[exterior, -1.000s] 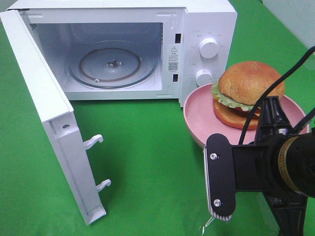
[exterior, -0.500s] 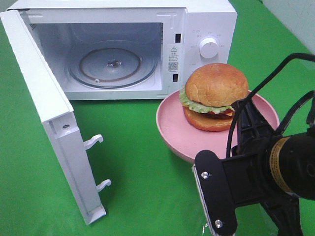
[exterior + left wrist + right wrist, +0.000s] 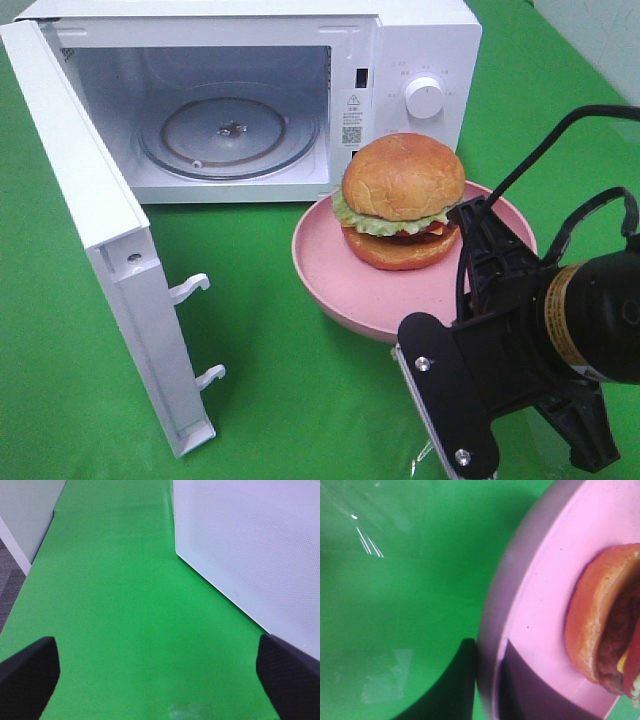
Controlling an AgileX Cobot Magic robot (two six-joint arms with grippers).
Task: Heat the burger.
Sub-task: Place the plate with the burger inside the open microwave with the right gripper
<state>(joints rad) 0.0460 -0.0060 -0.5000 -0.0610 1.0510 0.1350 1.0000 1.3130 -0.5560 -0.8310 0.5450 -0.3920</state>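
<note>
- Burger [image 3: 402, 200] upright in the middle of plate [image 3: 330, 270], bun over lettuce, patty and cheese; outside the microwave [image 3: 420, 40], just in front of its control panel, right of the open cavity.
- Plate pinched at its near-right rim by right gripper [image 3: 487, 677]: jaws nearly closed, one finger under the rim and one on the inner face, nothing else in the grip.
- Cannot tell whether the plate is clear of the cloth [image 3: 270, 380].
- Left gripper [image 3: 160, 680] spread fully wide, holding nothing, low over bare cloth beside the door [image 3: 90, 230].
- Likely risks from here:
  - Plate sagging away from a one-edge pinch, tilting the burger enough to slide or shed its top bun.
  - Rim slipping out of so thin a grip under the off-centre weight.
  - Far edge of the plate catching the cavity sill or frame if brought in too low or off-line, jolting the burger loose.
  - Plate set off-centre on the turntable [image 3: 228, 135], then rubbing a wall.
  - Door knocked partly closed by either arm, narrowing the way in.
- Count: one burger, one plate, one microwave, one door with two hooks [image 3: 190, 288], one turntable, one knob [image 3: 425, 97] in sight, two grippers.
</note>
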